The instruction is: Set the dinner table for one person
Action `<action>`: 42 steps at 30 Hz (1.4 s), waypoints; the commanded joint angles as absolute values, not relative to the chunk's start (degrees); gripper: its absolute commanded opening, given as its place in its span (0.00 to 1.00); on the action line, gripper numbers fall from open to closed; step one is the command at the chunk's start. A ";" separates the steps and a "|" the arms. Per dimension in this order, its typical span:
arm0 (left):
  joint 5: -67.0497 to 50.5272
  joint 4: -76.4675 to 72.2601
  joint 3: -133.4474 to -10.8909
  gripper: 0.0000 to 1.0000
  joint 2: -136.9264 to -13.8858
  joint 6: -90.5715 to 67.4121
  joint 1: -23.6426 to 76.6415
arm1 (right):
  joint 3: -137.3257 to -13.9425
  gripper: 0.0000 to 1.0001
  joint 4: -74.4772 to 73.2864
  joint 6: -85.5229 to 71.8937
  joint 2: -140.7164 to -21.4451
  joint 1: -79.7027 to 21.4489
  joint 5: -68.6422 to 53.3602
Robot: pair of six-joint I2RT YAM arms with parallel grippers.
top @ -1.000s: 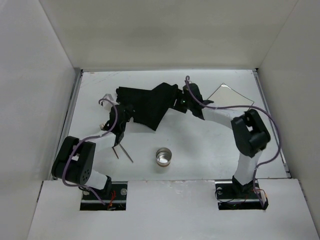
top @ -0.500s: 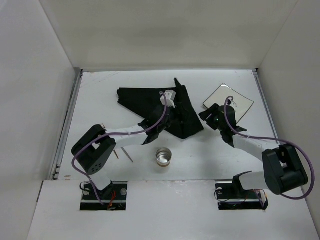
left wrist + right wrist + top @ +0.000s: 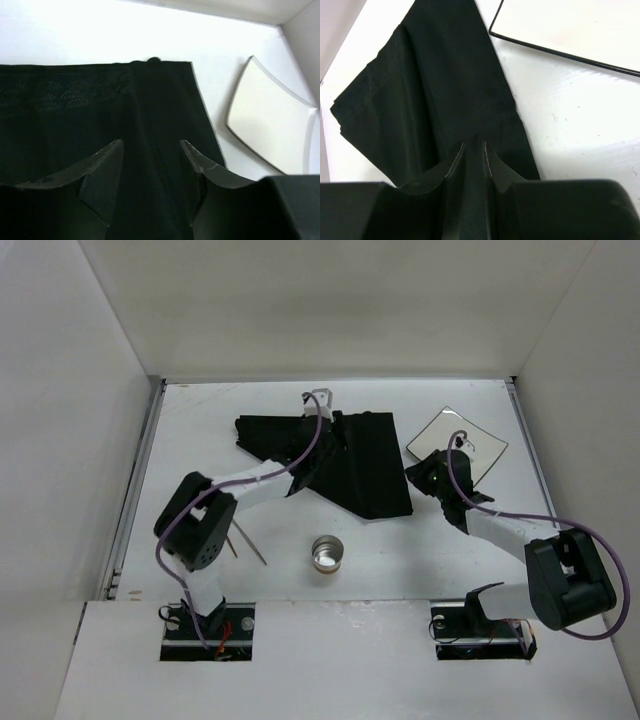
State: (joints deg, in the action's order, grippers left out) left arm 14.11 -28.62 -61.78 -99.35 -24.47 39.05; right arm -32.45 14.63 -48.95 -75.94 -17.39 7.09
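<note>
The light is bright and even, and it comes from above. The dinner table (image 3: 400,560) looks almost washed-out white, with only faint, soft shadows. The black cloth (image 3: 365,470) swallows its own folds. Close to the lenses, the left gripper (image 3: 151,143) and the right gripper (image 3: 474,145) are dark and blurred.

White arms (image 3: 255,487), black claws (image 3: 151,143), purple cables (image 3: 500,516)

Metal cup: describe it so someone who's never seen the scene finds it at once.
Start at the near edge of the white table, about midway across. The cup stands alone there, in front of the black cloth and right of two thin sticks. It is the only small, round, shiny thing; the plate is square and flat.
</note>
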 commanded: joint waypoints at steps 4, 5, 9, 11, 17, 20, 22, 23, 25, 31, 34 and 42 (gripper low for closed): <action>20.11 -18.11 -79.86 0.48 -114.67 -13.90 41.26 | -33.67 0.30 17.66 -47.37 -78.48 -18.76 6.95; 21.78 -17.50 -82.85 0.48 -117.39 -12.67 41.44 | -33.31 0.34 18.19 -47.46 -78.49 -18.94 6.86; 26.80 -16.17 -92.09 0.51 -125.66 -8.97 41.88 | -33.05 0.43 19.69 -47.29 -79.10 -19.38 5.55; 27.68 -15.91 -95.43 0.52 -128.48 -7.57 42.05 | -33.13 0.45 20.21 -47.46 -79.10 -19.73 4.40; 32.77 -13.80 -103.53 0.53 -135.43 -2.73 41.88 | -33.31 0.49 21.62 -47.81 -80.51 -20.08 2.11; 34.10 -13.62 -104.33 0.52 -136.93 -2.46 41.00 | -32.96 0.50 22.15 -47.99 -80.33 -20.08 2.02; 33.93 -13.36 -104.59 0.51 -137.63 -2.46 40.56 | -32.96 0.50 22.24 -48.25 -80.33 -20.08 1.41; 33.84 -13.36 -104.68 0.50 -137.98 -2.46 40.30 | -32.87 0.50 22.24 -48.34 -80.16 -20.08 1.23; 33.23 -13.36 -105.03 0.45 -138.60 -2.46 39.77 | -32.52 0.51 22.24 -48.34 -79.54 -20.08 1.67; 33.05 -14.50 -101.70 0.11 -133.88 -5.17 39.33 | -32.17 0.55 22.06 -49.04 -81.03 -18.68 1.93; 32.70 -17.48 -96.35 0.08 -126.16 -6.68 39.68 | -32.69 0.56 22.06 -49.92 -83.58 -18.06 1.68; 37.69 -29.35 -65.69 0.09 -96.09 -14.14 39.77 | -34.28 0.57 22.06 -50.80 -86.75 -18.41 0.36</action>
